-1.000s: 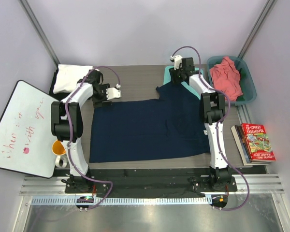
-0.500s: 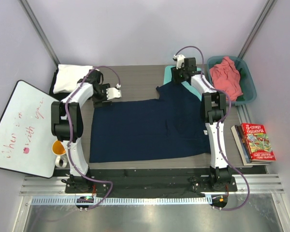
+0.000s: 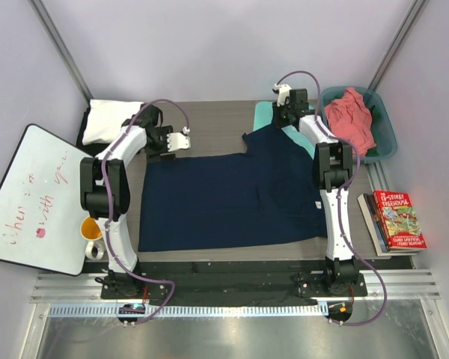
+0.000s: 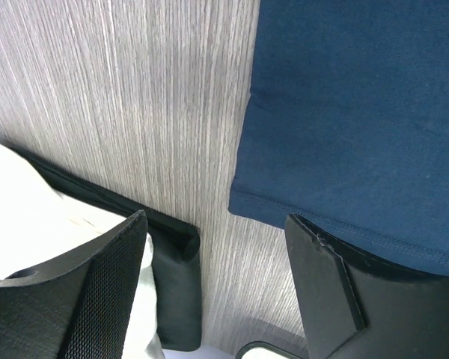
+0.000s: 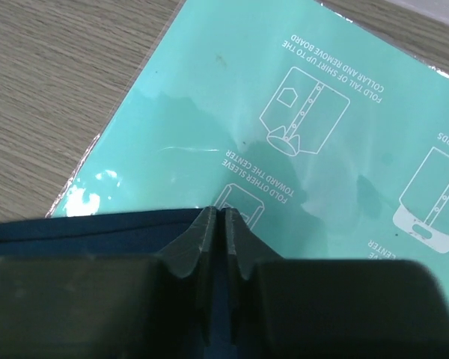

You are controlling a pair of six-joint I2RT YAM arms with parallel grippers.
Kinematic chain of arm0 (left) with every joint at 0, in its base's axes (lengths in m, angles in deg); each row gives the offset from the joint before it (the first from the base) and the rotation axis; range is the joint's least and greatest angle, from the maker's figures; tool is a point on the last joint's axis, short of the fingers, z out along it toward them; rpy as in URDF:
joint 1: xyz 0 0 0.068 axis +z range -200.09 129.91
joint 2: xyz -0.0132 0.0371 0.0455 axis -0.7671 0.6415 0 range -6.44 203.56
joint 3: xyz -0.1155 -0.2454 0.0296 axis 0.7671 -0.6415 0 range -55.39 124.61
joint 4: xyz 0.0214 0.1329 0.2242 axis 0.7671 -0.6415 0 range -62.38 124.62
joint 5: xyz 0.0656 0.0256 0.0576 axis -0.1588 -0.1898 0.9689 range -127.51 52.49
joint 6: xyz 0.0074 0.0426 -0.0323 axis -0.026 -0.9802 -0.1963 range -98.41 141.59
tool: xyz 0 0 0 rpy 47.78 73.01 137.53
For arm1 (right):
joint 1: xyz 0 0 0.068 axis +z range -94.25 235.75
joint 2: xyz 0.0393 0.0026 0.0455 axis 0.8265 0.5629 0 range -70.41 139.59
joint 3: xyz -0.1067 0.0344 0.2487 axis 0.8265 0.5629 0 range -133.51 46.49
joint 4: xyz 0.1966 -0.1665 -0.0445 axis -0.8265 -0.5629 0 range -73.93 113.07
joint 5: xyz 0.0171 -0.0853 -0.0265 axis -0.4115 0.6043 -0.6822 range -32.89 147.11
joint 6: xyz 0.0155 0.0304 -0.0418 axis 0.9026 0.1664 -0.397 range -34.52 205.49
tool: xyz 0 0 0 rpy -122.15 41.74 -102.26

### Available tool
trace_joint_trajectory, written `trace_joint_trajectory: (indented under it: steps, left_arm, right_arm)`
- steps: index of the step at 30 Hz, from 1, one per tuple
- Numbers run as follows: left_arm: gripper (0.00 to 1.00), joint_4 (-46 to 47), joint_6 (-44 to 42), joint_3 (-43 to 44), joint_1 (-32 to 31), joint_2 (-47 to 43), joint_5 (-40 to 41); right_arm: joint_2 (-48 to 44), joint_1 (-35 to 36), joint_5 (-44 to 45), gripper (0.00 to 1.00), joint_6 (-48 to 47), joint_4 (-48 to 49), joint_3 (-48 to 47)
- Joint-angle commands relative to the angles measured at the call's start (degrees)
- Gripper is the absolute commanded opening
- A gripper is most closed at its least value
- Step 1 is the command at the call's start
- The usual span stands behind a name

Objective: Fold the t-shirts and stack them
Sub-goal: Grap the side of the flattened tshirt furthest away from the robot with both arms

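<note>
Where the grey wood-grain table [image 3: 209, 123] ends at its far-left corner, a white folded cotton t-shirt [image 3: 108, 120] lies on top of a black folded t-shirt [image 4: 176, 277]. Just to their right the left gripper [image 4: 217, 223] hangs low. Its fingers [image 4: 97, 292] are spread wide with nothing between them, one beside the black cloth and the other above the hem of the dark navy blue cotton t-shirt [image 3: 232, 198]. That shirt is spread flat across the middle of the table, and its far-right part reaches up onto the flat mint-green plastic board [image 3: 263, 114]. There the right gripper [image 5: 215, 213] has its fingers [image 5: 198, 239] pressed together, seemingly pinching the navy hem, though any cloth between them is hard to make out. Farther right, a salmon pink crumpled t-shirt [image 3: 350, 120] fills the teal plastic tub [image 3: 377, 101].
</note>
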Motion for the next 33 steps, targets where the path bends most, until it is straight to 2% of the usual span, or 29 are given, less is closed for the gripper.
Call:
trace_joint_trajectory:
  steps: [1,12,18,33]
  left_arm:
    - [0.74,-0.74,-0.78,2.14,-0.13,-2.09,0.32]
    - [0.73,0.40,-1.22,0.30,-0.05,-1.74,-0.90]
    - [0.75,-1.44,-2.36,1.43,1.01,0.36,-2.93]
    - [0.71,-14.62,-5.70,17.43,5.32,14.61,-8.20]
  right_arm:
    - [0.29,0.29,-0.87,0.02,-0.35,-3.37,-0.53]
    - [-4.18,1.26,3.08,0.01,-3.51,-3.19,-4.13]
    - [-8.49,1.87,3.35,0.01,-5.89,-3.55,-2.74]
    - [-14.82,3.63,5.98,0.01,-10.81,-5.83,0.53]
